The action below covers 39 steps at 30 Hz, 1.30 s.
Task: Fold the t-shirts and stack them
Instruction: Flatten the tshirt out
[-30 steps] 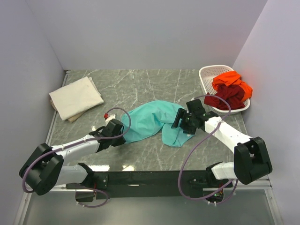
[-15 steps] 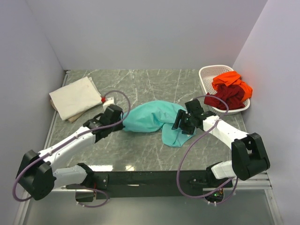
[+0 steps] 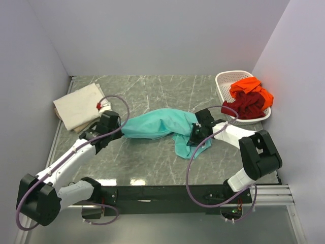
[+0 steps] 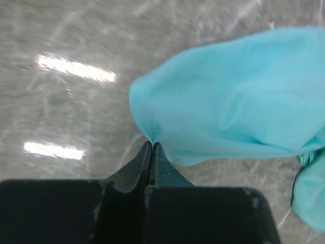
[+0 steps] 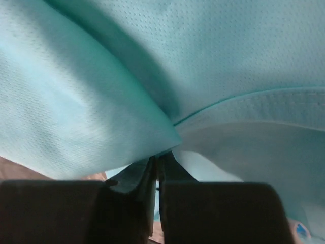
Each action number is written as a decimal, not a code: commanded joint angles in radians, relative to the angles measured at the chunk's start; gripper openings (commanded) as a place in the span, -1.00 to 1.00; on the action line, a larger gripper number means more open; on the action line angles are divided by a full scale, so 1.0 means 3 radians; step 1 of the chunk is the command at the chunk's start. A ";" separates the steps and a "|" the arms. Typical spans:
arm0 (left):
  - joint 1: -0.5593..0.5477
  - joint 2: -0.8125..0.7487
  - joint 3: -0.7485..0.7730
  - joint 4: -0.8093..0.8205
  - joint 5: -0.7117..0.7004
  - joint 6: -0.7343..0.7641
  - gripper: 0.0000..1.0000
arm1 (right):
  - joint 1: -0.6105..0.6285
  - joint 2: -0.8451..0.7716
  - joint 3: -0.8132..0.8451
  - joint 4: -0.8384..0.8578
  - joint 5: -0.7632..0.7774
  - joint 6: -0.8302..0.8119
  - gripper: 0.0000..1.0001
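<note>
Grey marble tabletop (image 3: 152, 96), teal t-shirt (image 3: 157, 124) bunched at centre, strung between both arms. Left gripper (image 4: 152, 146) pinched tight on its 9 o'clock hem corner, right gripper (image 5: 158, 158) jaws closed on fabric at the 3 o'clock end. Best to pull apart evenly and lay it flat before folding; folded cream t-shirt (image 3: 81, 105) at 10 o'clock is the likely stack spot

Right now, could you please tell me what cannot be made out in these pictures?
- Top view: fingertips of the right gripper, buried in the teal t-shirt.
- Right wrist view: everything beyond the cloth, which fills the frame.
- Top view: the dark red shirt, partly under the orange shirt in the basket.
</note>
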 commanded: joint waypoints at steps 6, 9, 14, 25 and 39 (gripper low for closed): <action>0.0968 -0.0136 0.0714 -0.0020 0.0310 0.0689 -0.99 | 0.0022 -0.0593 0.0951 -0.0927 0.0441 -0.0438 -1.00; 0.1188 -0.0126 0.1006 -0.0122 0.0218 0.0889 -0.99 | 0.0001 -0.0828 0.1314 -0.1357 0.0798 -0.0607 -1.00; 0.1525 -0.0111 0.1032 -0.0143 0.0135 0.1155 -0.99 | -0.0076 -0.1150 0.1760 -0.1828 0.1147 -0.0704 -1.00; 0.1690 0.0353 0.0961 0.0036 0.0892 0.1381 -0.99 | -0.0526 -0.0890 0.2027 -0.1711 0.1040 -0.0699 0.15; 0.1690 0.0528 0.0368 0.0716 0.1031 0.1442 -0.99 | 0.0491 -0.1202 0.0258 -0.0781 0.0160 -0.0081 0.16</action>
